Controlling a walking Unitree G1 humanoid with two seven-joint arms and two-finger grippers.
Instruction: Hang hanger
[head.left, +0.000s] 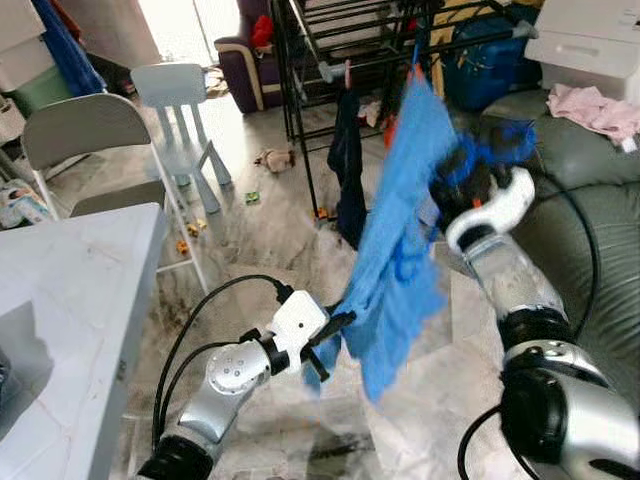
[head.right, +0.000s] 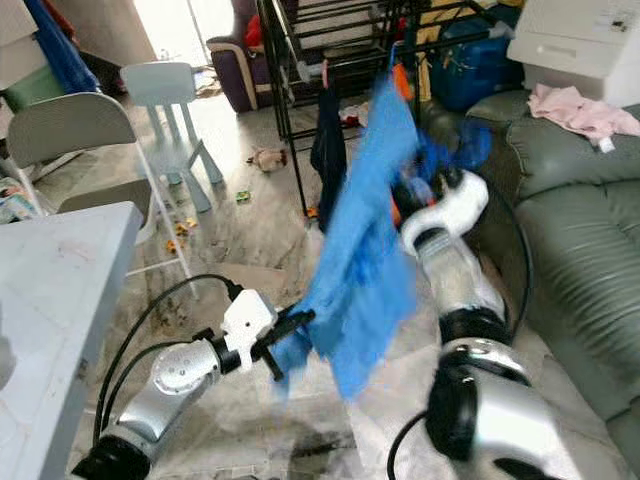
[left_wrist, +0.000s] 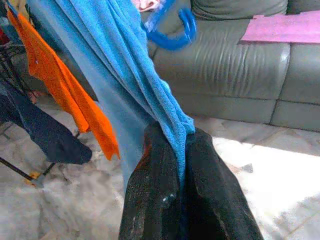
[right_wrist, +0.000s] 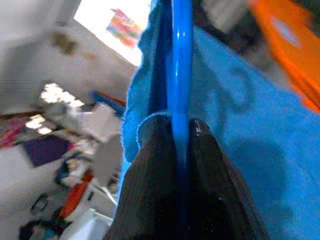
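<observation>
Left eye view: blue towel (head.left: 400, 230) draped over a blue hanger (head.left: 500, 150), carried in front of the black drying rack (head.left: 330, 40) at 12 o'clock. Right gripper (right_wrist: 180, 150) pinching the hanger's blue bar between its 2 fingers, up at about 2 o'clock. Left gripper (left_wrist: 182, 165) clamped on the towel's lower corner, down at 6 o'clock, cloth bunched between its pads.

Judged risks from here:

- 2 opposed pulls on 1 cloth. With the left gripper holding on while the right one lifts toward the rack, likely to drag the towel off the hanger or tilt the bar inside the pinch.
- Narrow grip on a smooth bar, so likely to let the hanger swivel and turn its hook away from the rail.
- Crowded rack, with an orange cloth (left_wrist: 65, 90) and a dark garment (head.left: 348, 165) already hanging at 12 to 1 o'clock: easy to snag or knock them loose on approach.
- Towel hanging across the head views, hiding part of the rack. Hard to judge alignment, so a missed hook and a drop to the floor (head.left: 260, 240) quite possible.
</observation>
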